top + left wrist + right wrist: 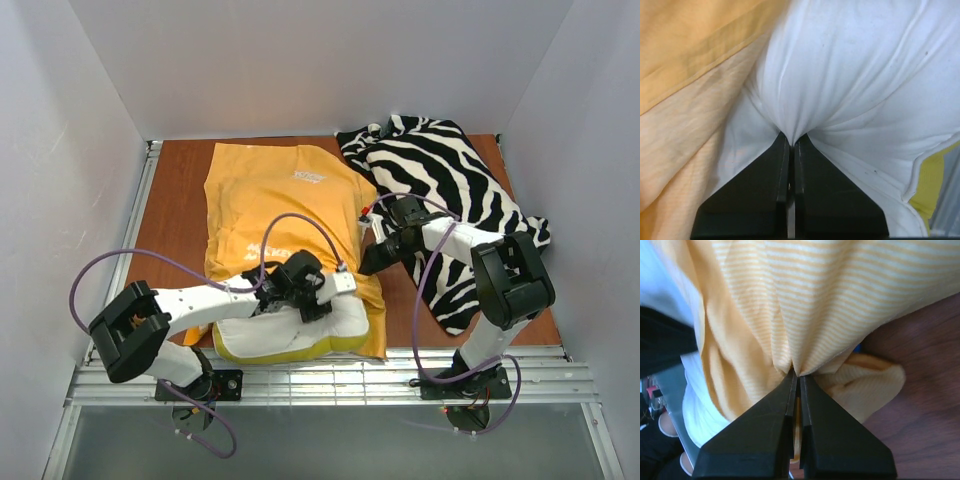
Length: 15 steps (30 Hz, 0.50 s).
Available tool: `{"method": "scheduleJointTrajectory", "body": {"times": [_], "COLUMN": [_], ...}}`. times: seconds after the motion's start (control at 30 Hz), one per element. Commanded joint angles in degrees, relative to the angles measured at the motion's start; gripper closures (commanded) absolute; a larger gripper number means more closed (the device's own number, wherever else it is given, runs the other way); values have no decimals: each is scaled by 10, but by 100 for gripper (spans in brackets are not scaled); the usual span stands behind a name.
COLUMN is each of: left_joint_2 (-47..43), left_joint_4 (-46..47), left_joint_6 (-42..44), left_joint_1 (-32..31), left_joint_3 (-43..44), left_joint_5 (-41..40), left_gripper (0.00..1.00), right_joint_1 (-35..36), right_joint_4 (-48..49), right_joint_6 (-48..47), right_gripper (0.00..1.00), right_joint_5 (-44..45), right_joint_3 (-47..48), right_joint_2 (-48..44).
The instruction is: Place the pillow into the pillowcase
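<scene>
The orange-yellow pillowcase (270,200) lies flat on the table's left-middle. The white pillow (290,335), with its yellow-green band, pokes out of the case's near end. My left gripper (318,300) is shut on a pinch of the pillow's white fabric (840,75), with the case's hem (690,65) beside it in the left wrist view. My right gripper (368,262) is shut on the pillowcase's right edge, its jaws (796,377) pinching striped orange fabric (830,300).
A black-and-white zebra-striped cloth (450,190) lies on the right, under and behind my right arm. White walls enclose the brown table (175,200). A metal rail (330,380) runs along the near edge.
</scene>
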Motion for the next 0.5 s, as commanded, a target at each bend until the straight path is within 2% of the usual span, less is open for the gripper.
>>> {"method": "scheduleJointTrajectory", "body": {"times": [0.0,0.13,0.2,0.33,0.37,0.47], "left_joint_2": [-35,-43,-42,-39,-37,-26], "left_joint_4": [79,77,74,78,78,70], "left_joint_6": [-70,-77,-78,-82,-86,-99], "left_joint_1": [98,179,195,197,196,196], "left_joint_3": [51,99,102,72,67,59], "left_joint_5": [-139,-170,-170,-142,-135,-115], "left_gripper": [100,100,100,100,100,100], "right_joint_1": [32,37,37,34,34,31], "right_joint_4": [-103,-154,-160,-176,-177,-190], "right_joint_6": [-35,-69,-76,-123,-114,-117], "right_gripper": [99,99,99,99,86,36], "right_joint_5": [-43,-77,-84,-45,-29,-9], "right_joint_3": [3,60,62,75,82,97], "right_joint_2": [-40,-97,-112,-93,-84,-63]}}
